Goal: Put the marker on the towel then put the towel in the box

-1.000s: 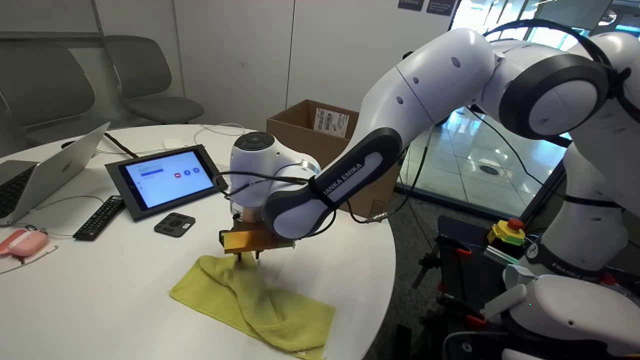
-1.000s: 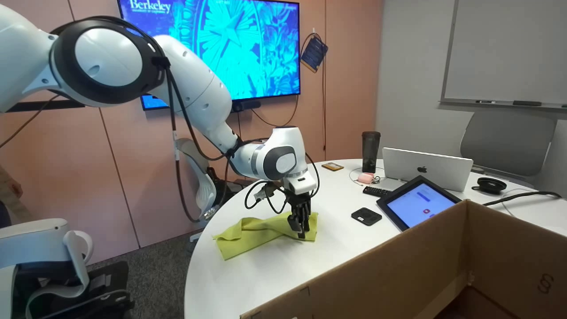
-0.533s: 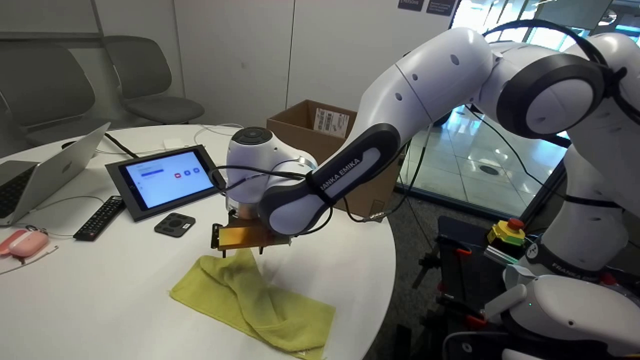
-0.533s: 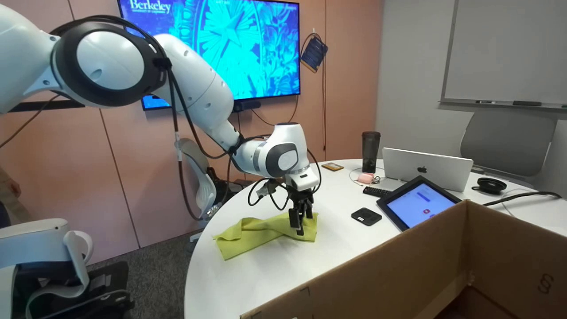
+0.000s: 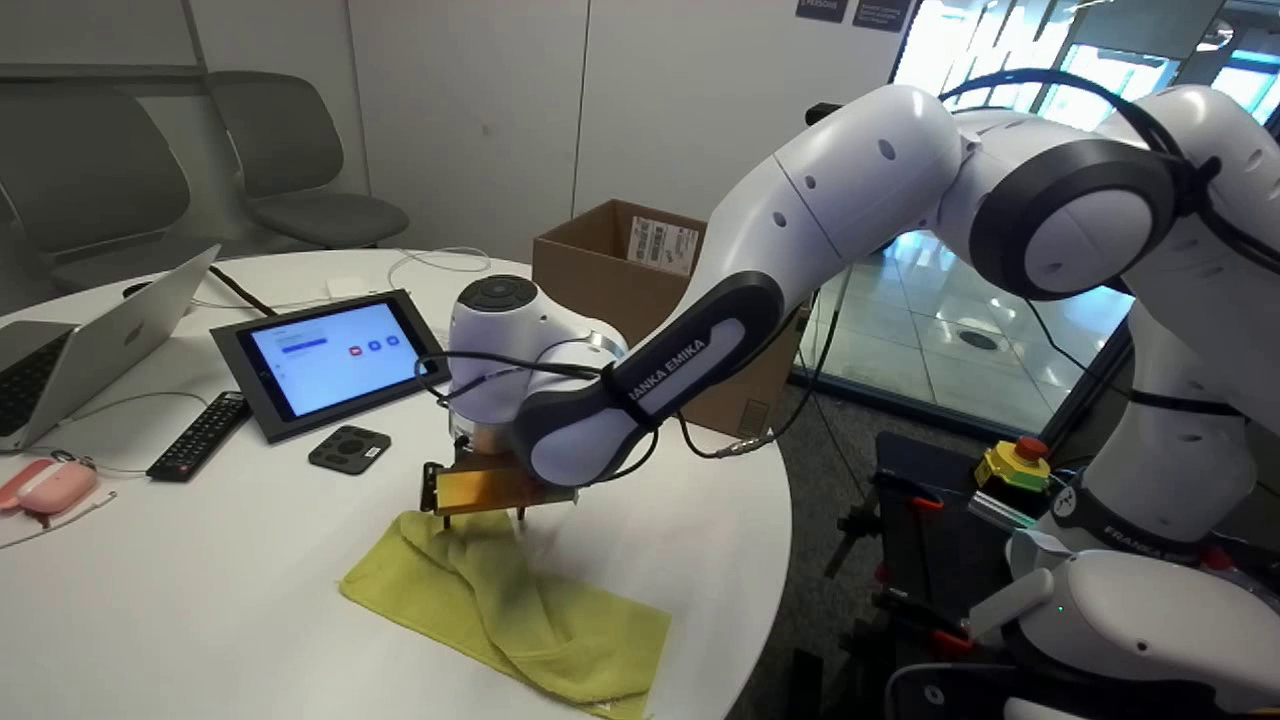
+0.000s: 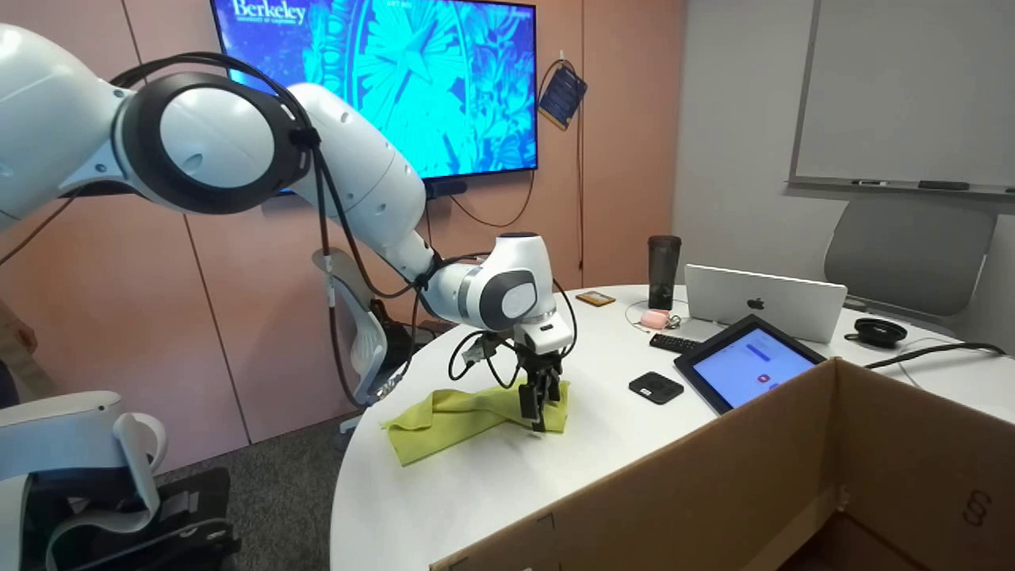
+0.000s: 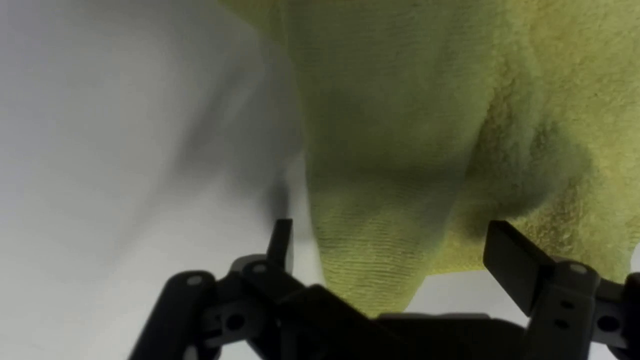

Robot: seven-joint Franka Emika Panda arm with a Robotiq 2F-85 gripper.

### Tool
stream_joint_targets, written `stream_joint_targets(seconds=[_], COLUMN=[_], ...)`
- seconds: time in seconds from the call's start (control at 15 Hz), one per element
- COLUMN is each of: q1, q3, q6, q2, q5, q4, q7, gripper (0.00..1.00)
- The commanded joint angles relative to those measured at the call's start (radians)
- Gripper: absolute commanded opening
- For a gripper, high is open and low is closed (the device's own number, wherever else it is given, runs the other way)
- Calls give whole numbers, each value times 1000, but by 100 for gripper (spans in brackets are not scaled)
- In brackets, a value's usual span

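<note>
I position the hand (image 7: 390,227), spread and empty, astride a fold of the towel (image 7: 395,130), lower centre of the wrist view, presumably to pinch it for the box (image 6: 737,476), lower right in an exterior view; the marker is not visible.

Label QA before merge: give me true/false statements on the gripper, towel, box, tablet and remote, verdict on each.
1. The towel lies on the table, outside the box. True.
2. The towel is spread smooth. False: it lies folded and rumpled.
3. The gripper is open. True.
4. The remote lies beside the tablet. True.
5. The tablet is dark. False: it is lit.
6. The remote lies on the towel. False: it lies on the table.
</note>
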Motion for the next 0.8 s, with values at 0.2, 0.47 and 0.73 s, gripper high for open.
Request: stream_joint_targets(seconds=[0.2, 0.47, 0.73], q1=[-12, -6, 0], q3=[3, -1, -2], q6=[-35, -36, -36], q2=[36, 24, 18], q5=[11, 5, 2], q4=[75, 76, 78], q7=[-25, -21, -21], gripper=[52, 21, 0])
